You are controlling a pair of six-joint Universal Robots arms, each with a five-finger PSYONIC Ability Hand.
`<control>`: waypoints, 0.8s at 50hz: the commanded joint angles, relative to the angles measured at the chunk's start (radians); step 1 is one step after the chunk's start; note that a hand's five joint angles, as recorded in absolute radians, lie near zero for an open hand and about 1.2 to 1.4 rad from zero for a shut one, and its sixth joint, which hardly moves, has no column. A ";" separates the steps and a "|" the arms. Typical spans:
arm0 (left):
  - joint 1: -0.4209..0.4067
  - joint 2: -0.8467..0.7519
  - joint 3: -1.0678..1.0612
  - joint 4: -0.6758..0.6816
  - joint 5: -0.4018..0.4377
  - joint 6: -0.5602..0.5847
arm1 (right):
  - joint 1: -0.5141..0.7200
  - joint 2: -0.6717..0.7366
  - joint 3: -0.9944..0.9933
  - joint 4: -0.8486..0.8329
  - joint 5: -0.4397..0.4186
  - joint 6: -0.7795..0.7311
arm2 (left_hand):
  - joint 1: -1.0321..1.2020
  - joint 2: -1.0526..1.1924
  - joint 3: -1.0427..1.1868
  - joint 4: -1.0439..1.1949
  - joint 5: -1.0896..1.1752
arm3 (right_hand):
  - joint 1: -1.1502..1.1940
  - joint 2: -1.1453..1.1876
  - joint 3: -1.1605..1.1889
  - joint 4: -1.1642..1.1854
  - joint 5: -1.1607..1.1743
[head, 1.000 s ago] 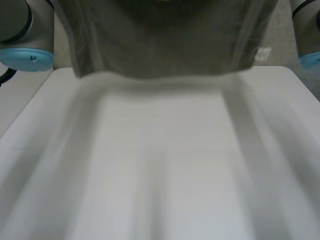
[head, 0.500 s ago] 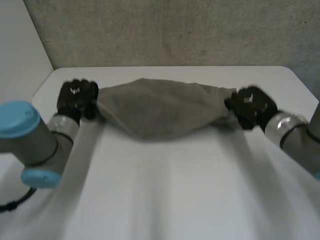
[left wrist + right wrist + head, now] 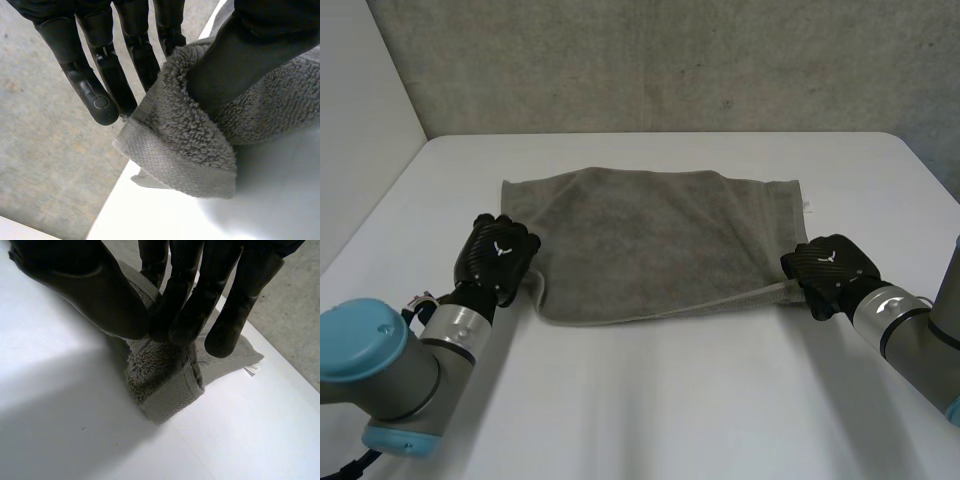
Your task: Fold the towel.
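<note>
towel point(image 3: 650, 235) corners in both robot hands point(image 3: 498, 258) point(image 3: 832, 272)

Both arms are stretched forward and low. The black left hand point(image 3: 498, 258), on its grey arm with the light-blue cap point(image 3: 380, 385), sits knuckles up at the near left corner of the grey terry towel point(image 3: 650, 240). Its thumb point(image 3: 240, 60) presses the cloth against straight fingers point(image 3: 90, 85). The black right hand point(image 3: 832, 272) pinches the near right corner, thumb point(image 3: 95, 290) meeting fingers point(image 3: 190, 305).
</note>
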 commanded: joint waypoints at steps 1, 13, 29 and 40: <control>-0.004 0.014 -0.032 0.078 -0.001 0.015 | -0.009 -0.003 0.034 -0.060 0.002 -0.004 | -0.177 -0.162 -0.163 -0.160 -0.346 | 0.019 0.022 0.027 0.018 0.009; -0.012 0.008 -0.064 0.081 0.003 0.051 | -0.029 -0.001 0.037 -0.066 0.002 -0.001 | -0.206 -0.191 -0.192 -0.190 -0.375 | -0.468 -0.465 -0.460 -0.469 -0.478; -0.020 0.020 -0.088 0.077 0.003 0.134 | -0.068 -0.015 0.022 -0.061 0.001 0.000 | -0.591 -0.576 -0.577 -0.574 -0.760 | -0.717 -0.714 -0.710 -0.718 -0.728; -0.023 0.049 -0.108 0.075 0.003 0.135 | -0.109 -0.052 0.020 -0.064 -0.009 0.005 | -0.574 -0.558 -0.559 -0.557 -0.743 | -0.794 -0.791 -0.787 -0.795 -0.805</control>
